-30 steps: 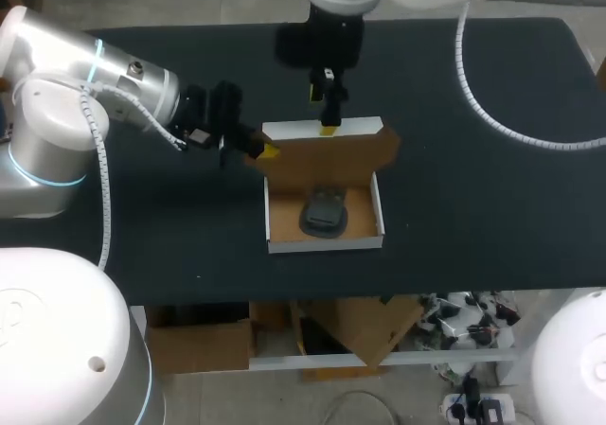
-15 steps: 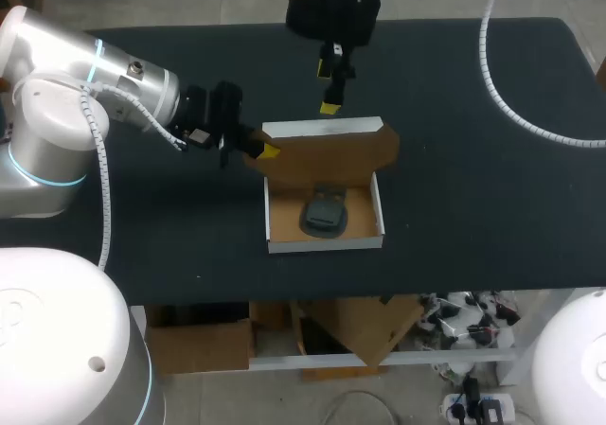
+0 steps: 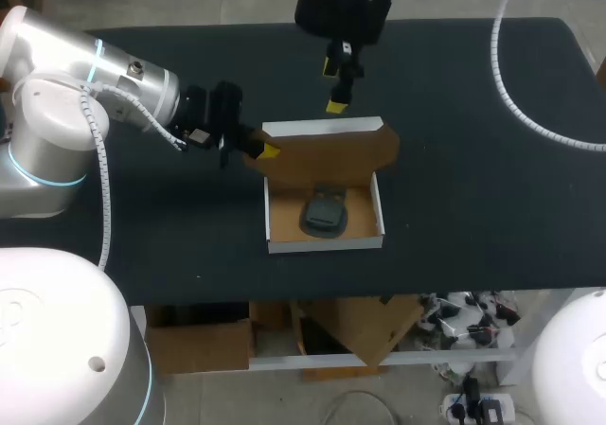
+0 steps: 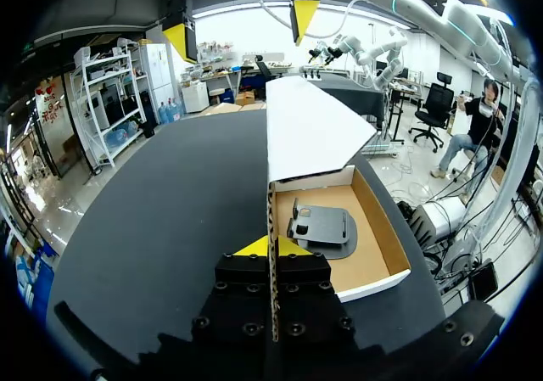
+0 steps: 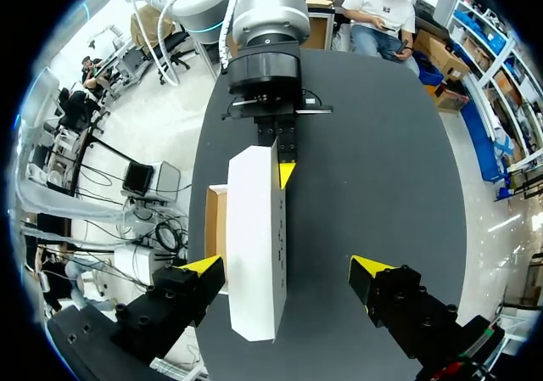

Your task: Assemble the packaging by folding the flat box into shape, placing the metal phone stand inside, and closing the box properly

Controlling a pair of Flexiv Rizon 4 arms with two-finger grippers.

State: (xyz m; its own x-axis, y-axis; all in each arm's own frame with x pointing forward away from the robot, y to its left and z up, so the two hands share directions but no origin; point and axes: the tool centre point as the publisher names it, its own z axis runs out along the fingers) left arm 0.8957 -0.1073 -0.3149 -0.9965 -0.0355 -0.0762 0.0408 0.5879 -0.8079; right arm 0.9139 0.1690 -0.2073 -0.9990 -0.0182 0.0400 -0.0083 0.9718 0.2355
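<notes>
Lid up, stand already in the box
Our L gripper (image 3: 265, 150) pinches the lid's side flap (image 4: 272, 228) at the box's (image 3: 322, 244) left rear corner. R gripper (image 3: 333, 88), fingers wide, hangs just behind the lid (image 3: 327, 141), nearest its top edge. Lid's long axis runs left-right; phone stand (image 3: 324, 214) lies flat inside.

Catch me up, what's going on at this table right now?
The box is folded up and sits open, with the phone stand already inside. The left gripper is shut on the side flap at the lid's left end, and the lid stands part raised. The right gripper hangs open above the lid's far edge, not touching it. The box is not yet closed.
</notes>
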